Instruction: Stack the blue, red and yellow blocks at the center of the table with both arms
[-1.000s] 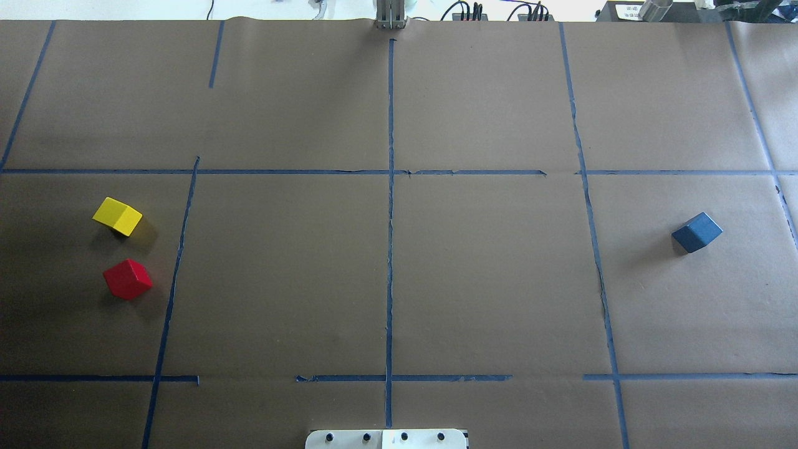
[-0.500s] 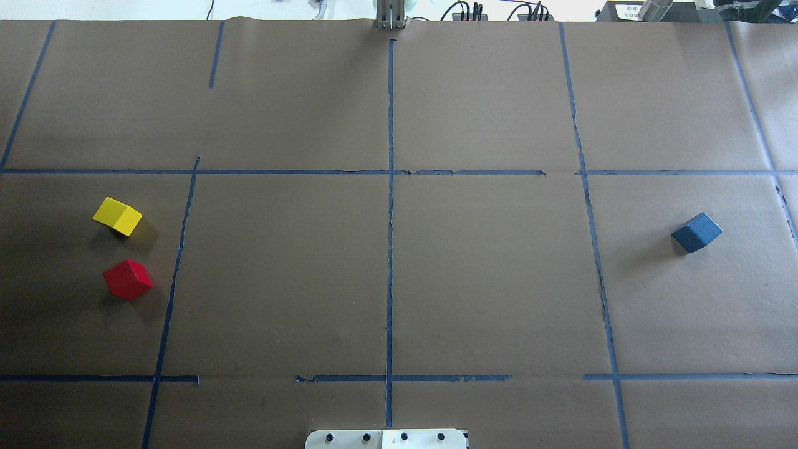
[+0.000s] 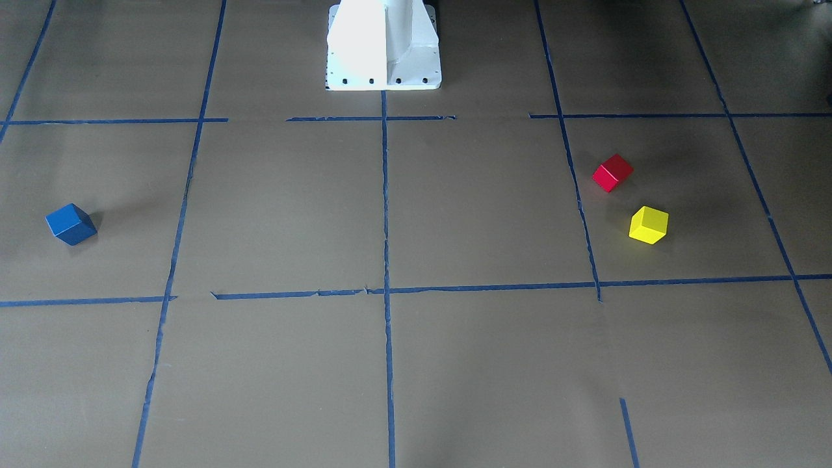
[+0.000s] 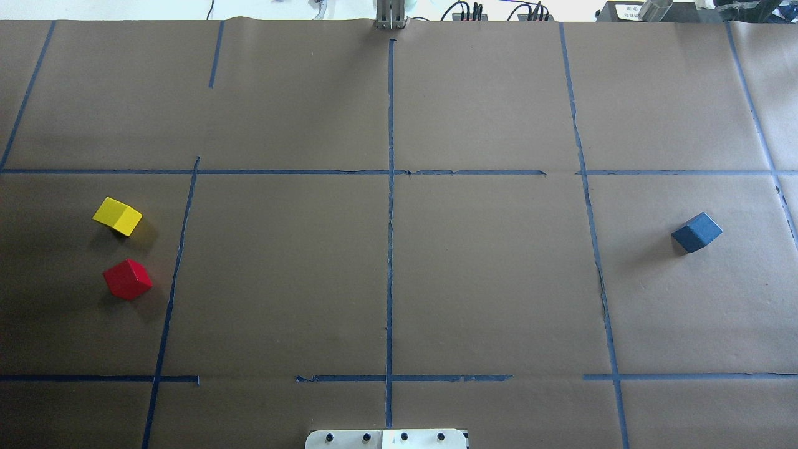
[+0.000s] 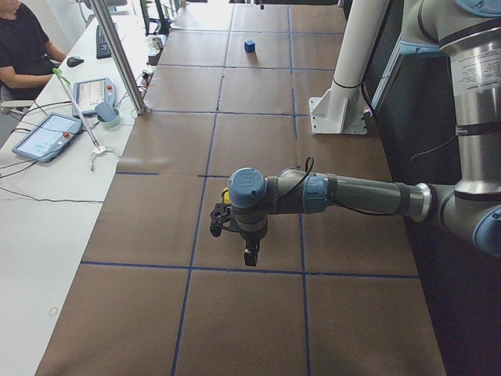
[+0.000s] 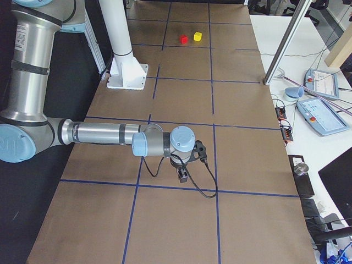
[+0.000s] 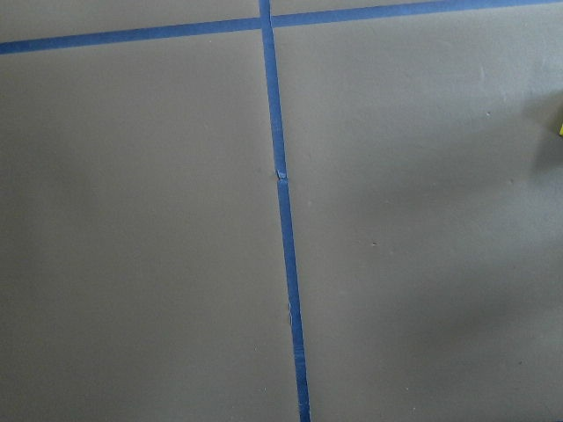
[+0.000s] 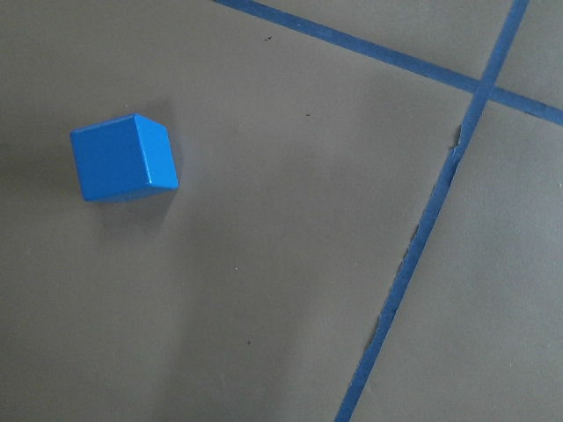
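Observation:
The yellow block (image 4: 117,216) and the red block (image 4: 128,279) lie close together on the table's left side, also seen in the front view as yellow (image 3: 649,225) and red (image 3: 612,173). The blue block (image 4: 696,232) lies alone on the right and shows in the right wrist view (image 8: 125,157). My left gripper (image 5: 249,254) hangs above the table near the yellow block. My right gripper (image 6: 183,177) hangs above the table's right side. Both show only in the side views, so I cannot tell whether they are open or shut.
Brown paper with blue tape lines (image 4: 390,206) covers the table. The white robot base (image 3: 383,45) stands at the near edge. A seated operator (image 5: 23,47), tablets (image 5: 47,135) and a metal post (image 5: 117,55) are on the far side.

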`<state>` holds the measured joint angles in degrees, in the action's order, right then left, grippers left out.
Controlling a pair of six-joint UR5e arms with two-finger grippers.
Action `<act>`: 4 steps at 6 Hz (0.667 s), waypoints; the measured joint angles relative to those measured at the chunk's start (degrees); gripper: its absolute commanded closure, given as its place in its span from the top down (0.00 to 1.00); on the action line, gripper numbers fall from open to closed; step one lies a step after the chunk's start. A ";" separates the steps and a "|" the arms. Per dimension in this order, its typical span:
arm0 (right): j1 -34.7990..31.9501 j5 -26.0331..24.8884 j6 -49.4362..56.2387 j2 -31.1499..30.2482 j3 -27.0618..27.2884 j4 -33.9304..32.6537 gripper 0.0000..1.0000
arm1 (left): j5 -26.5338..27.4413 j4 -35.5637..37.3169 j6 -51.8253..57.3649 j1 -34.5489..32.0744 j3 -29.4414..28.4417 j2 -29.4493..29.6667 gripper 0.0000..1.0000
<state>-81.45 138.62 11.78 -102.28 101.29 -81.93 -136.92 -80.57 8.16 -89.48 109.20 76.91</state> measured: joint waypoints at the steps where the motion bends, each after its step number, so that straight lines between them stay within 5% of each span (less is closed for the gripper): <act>1: 3.87 -2.27 -2.37 1.06 -0.26 2.88 1.00 | -0.01 -0.05 0.04 0.00 0.10 0.14 1.00; 4: 13.58 -5.90 -4.09 5.55 -0.42 7.40 1.00 | -0.01 -0.03 0.23 -0.12 0.83 0.11 1.00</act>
<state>-67.87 132.72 7.69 -96.72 100.87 -74.54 -136.93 -80.60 8.39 -89.60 110.04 77.02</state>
